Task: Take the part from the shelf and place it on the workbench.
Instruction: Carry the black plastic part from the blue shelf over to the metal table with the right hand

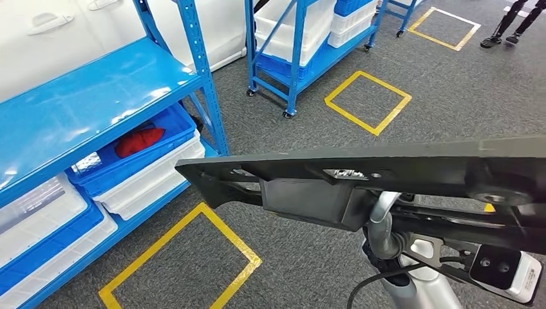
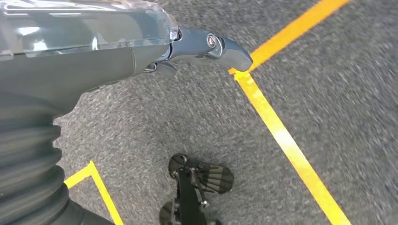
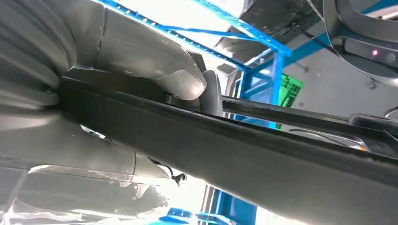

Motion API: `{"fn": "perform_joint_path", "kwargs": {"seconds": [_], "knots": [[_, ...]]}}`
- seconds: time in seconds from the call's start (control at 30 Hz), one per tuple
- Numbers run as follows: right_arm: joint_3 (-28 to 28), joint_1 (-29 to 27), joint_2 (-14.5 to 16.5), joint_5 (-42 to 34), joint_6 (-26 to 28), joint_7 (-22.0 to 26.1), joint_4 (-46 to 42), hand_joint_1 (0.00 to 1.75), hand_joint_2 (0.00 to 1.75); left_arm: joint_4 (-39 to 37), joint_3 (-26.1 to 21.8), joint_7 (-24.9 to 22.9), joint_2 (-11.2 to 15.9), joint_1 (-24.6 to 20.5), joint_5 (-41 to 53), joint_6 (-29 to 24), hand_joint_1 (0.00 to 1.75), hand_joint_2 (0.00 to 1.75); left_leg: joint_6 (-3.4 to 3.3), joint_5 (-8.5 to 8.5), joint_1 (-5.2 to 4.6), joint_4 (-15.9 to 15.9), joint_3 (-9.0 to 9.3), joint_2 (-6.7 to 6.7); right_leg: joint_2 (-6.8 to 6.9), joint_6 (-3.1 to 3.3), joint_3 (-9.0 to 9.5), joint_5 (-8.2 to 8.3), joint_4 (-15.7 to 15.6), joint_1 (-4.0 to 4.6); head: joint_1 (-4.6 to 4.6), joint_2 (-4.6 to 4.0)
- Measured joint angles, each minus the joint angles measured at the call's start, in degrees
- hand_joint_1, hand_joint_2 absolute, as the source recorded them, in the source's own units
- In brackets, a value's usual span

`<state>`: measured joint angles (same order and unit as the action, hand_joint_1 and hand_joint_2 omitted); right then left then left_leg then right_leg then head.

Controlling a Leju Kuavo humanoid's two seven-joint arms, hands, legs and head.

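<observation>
The part [image 1: 360,170] is a long, flat black plastic panel with a boxy block under its middle. It hangs level across the head view, above the grey carpet. My right hand [image 3: 141,61] grips it, the thick grey thumb pressed on one face of the part [image 3: 263,154] and the palm under the other. In the head view the panel hides that hand, and my right arm [image 1: 415,283] rises beneath it. My left hand [image 2: 141,47] hangs over the carpet with a dark fingertip [image 2: 230,51] stretched out and nothing in it.
A blue shelf [image 1: 96,96] stands at the left with blue and white bins, one holding a red item [image 1: 138,138]. A wheeled blue rack [image 1: 302,58] is farther back. Yellow floor squares [image 1: 367,102] mark the carpet. A person's legs [image 1: 515,26] stand at far right.
</observation>
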<state>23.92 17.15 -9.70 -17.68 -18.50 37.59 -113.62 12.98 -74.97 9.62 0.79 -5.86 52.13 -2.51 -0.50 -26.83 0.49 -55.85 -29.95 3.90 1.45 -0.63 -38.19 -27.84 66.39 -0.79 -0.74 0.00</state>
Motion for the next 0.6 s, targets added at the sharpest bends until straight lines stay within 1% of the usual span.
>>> {"fn": "perform_joint_path", "kwargs": {"seconds": [0.03, 0.07, 0.1, 0.13, 0.17, 0.2, 0.23, 0.27, 0.3, 0.33, 0.37, 0.4, 0.43, 0.47, 0.5, 0.53, 0.57, 0.6], "knots": [[0.05, 0.21, -0.41, -0.22, -0.16, 0.0, 0.06, 1.75, 1.75, 0.0, 0.0, -0.04, -0.04, -0.07, 0.06, -0.02, 0.0, 1.75, 0.27, -0.25, -0.14, -0.29, -0.01, 0.52, 1.15, 0.25, 2.08, 1.21, -3.83, 0.2, 0.0, 0.0], [0.07, 0.32, -0.73, -0.48, -0.48, 0.0, 0.1, 1.75, 1.75, 0.0, 0.0, -0.12, -0.07, -0.11, 0.18, -0.04, 0.0, 1.75, 0.55, -0.48, -0.29, -0.55, -0.02, 0.97, 1.95, 0.57, 3.46, 1.85, -6.52, 0.35, 0.0, 0.0], [0.07, 0.3, -1.02, -0.66, -0.86, 0.0, 0.17, 1.75, 1.75, 0.0, 0.0, -0.22, -0.08, -0.12, 0.35, -0.05, 0.0, 1.75, 0.84, -0.66, -0.46, -0.73, -0.03, 1.42, 2.3, 0.91, 3.96, 1.88, -7.66, 0.53, 0.0, 0.0], [0.07, 0.12, -1.26, -0.71, -1.3, 0.0, 0.25, 1.75, 1.75, 0.0, 0.0, -0.34, -0.08, -0.12, 0.56, -0.06, 0.0, 1.75, 1.09, -0.77, -0.56, -0.8, 0.01, 1.87, 1.87, 1.25, 3.87, 1.84, -7.71, 0.68, 0.0, 0.0], [0.07, -0.18, -1.46, -0.57, -1.88, 0.0, 0.3, 1.75, 1.75, 0.0, 0.0, -0.48, -0.08, -0.13, 0.71, -0.05, 0.0, 1.75, 1.33, -0.86, -0.55, -0.78, 0.12, 2.36, 1.19, 1.55, 3.78, 1.92, -7.76, 0.63, 0.0, 0.0], [0.05, -0.56, -1.62, -0.28, -2.45, 0.0, 0.34, 1.75, 1.75, 0.0, 0.01, -0.63, -0.1, -0.14, 0.82, -0.04, 0.0, 1.75, 1.61, -1.21, -0.45, -0.97, 0.16, 2.14, 0.63, 1.85, 3.77, 2.02, -7.88, 0.58, 0.0, 0.0], [0.05, -0.93, -1.7, 0.06, -2.97, 0.0, 0.37, 1.75, 1.75, -0.01, 0.01, -0.75, -0.14, -0.11, 0.91, -0.04, 0.0, 1.75, 1.89, -2.04, -0.28, -1.84, -0.07, 1.27, 0.06, 2.17, 3.76, 2.16, -8.01, 0.47, 0.0, 0.0], [0.04, -1.31, -1.73, 0.41, -3.42, 0.0, 0.38, 1.75, 1.75, -0.01, 0.02, -0.88, -0.18, -0.02, 0.96, -0.04, 0.0, 1.75, 2.15, -3.46, -0.12, -3.83, -0.82, -0.03, -0.51, 2.48, 3.77, 2.3, -8.14, 0.34, 0.0, 0.0], [0.04, -1.7, -1.73, 0.64, -3.75, 0.0, 0.39, 1.75, 1.75, -0.02, 0.02, -0.97, -0.21, 0.13, 0.99, -0.05, 0.0, 1.75, 2.35, -5.41, 0.03, -7.1, -2.21, -1.59, -1.11, 2.68, 3.75, 2.39, -8.18, 0.27, 0.0, 0.0], [0.04, -2.04, -1.73, 0.78, -3.93, 0.0, 0.41, 1.75, 1.75, -0.02, 0.01, -1.02, -0.25, 0.34, 1.01, -0.06, 0.0, 1.75, 2.46, -7.42, 0.1, -11.19, -4.02, -2.6, -1.76, 2.82, 3.67, 2.46, -8.17, 0.28, 0.0, 0.0], [0.04, -2.39, -1.73, 0.85, -4.04, 0.0, 0.42, 1.75, 1.75, -0.02, 0.01, -1.08, -0.26, 0.53, 1.02, -0.07, 0.0, 1.75, 2.53, -8.95, 0.12, -15.11, -5.85, -3.09, -2.47, 2.89, 3.61, 2.5, -8.15, 0.31, 0.0, 0.0], [0.04, -2.71, -1.73, 0.89, -4.1, 0.0, 0.43, 1.75, 1.75, -0.02, 0.0, -1.1, -0.3, 0.67, 1.02, -0.08, 0.0, 1.75, 2.53, -9.51, 0.12, -17.65, -7.13, -3.29, -3.23, 2.92, 3.57, 2.54, -8.11, 0.35, 0.0, 0.0], [0.04, -2.96, -1.73, 0.92, -4.12, 0.0, 0.44, 1.75, 1.75, -0.02, 0.0, -1.13, -0.33, 0.74, 1.03, -0.09, 0.0, 1.75, 2.45, -8.87, 0.12, -17.99, -7.43, -3.38, -3.99, 2.92, 3.55, 2.57, -8.05, 0.39, 0.0, 0.0], [0.04, -3.12, -1.73, 0.93, -4.13, 0.0, 0.44, 1.75, 1.75, -0.02, 0.0, -1.14, -0.37, 0.75, 1.03, -0.09, 0.0, 1.75, 2.28, -7.1, 0.12, -15.88, -6.61, -3.58, -4.78, 2.89, 3.57, 2.59, -7.97, 0.4, 0.0, 0.0], [0.04, -3.21, -1.73, 0.94, -4.13, 0.0, 0.43, 1.75, 1.75, -0.02, 0.0, -1.14, -0.39, 0.74, 1.03, -0.09, 0.0, 1.75, 2.04, -4.7, 0.13, -11.99, -4.95, -4.24, -5.55, 2.84, 3.6, 2.61, -7.89, 0.4, 0.0, 0.0], [0.04, -3.24, -1.73, 0.94, -4.13, 0.0, 0.43, 1.75, 1.75, -0.02, 0.01, -1.14, -0.37, 0.73, 1.03, -0.09, 0.0, 1.75, 1.73, -2.77, 0.19, -7.87, -3.13, -5.83, -6.29, 2.69, 3.55, 2.69, -7.83, 0.39, 0.0, 0.0], [0.04, -3.26, -1.73, 0.98, -4.14, 0.0, 0.43, 1.75, 1.75, -0.02, 0.01, -1.14, -0.37, 0.75, 1.04, -0.1, 0.0, 1.75, 1.46, -1.41, 0.24, -4.42, -1.67, -7.34, -7.03, 2.44, 3.41, 2.8, -7.76, 0.35, 0.0, 0.0], [0.03, -3.37, -1.72, 1.08, -4.33, 0.0, 0.43, 1.75, 1.75, -0.03, 0.02, -1.19, -0.38, 0.77, 1.08, -0.13, 0.0, 1.75, 1.24, -0.87, 0.24, -2.41, -0.85, -8.53, -7.7, 2.08, 3.18, 2.99, -7.75, 0.25, 0.0, 0.0]]}}
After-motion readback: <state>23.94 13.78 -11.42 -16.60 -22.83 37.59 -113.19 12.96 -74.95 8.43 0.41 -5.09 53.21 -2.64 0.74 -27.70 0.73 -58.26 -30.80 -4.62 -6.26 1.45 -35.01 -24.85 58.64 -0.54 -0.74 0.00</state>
